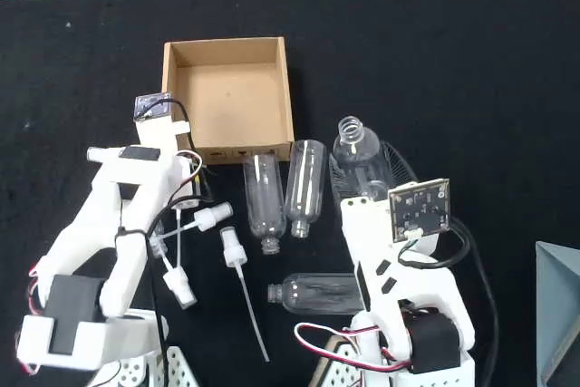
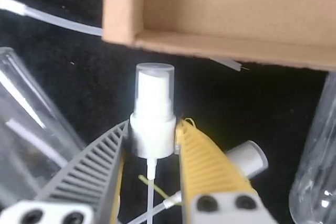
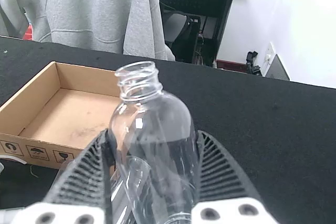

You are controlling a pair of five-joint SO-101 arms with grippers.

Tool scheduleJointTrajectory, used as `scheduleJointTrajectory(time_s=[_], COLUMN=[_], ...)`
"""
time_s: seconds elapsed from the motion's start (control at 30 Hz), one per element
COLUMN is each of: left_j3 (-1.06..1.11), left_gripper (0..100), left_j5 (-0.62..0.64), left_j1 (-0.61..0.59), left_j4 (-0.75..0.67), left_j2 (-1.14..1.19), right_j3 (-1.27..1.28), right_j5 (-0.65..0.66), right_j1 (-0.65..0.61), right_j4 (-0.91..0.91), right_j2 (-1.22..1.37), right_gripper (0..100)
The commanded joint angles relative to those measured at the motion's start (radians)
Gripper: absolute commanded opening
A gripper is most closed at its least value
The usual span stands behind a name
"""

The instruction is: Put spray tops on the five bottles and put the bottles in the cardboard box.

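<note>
My left gripper is shut on a white spray top, lying flat on the table just in front of the cardboard box. My right gripper is shut on a clear, uncapped bottle that it holds upright, neck up. In the high view this bottle stands to the right of the box. Two more clear bottles lie side by side below the box. A third one lies near the right arm's base.
Loose spray tops with long tubes lie between the arms. A grey object sits at the right edge. A person in a grey top is behind the table's far edge.
</note>
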Motion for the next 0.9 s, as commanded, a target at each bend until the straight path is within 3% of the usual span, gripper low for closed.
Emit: scheduleJointTrajectory(time_s=[0.0,0.87], left_j3=[0.021,0.064], left_gripper=[5,3], left_j5=[0.006,0.04], left_j1=[-0.015,-0.015], left_j4=[0.023,0.023], left_j2=[-0.169,-0.503], right_j3=[0.004,0.015], right_j5=[0.009,0.0], right_j1=[0.023,0.023], right_j4=[-0.028,-0.031], right_j2=[-0.091,-0.091], right_gripper=[2.6,2.5])
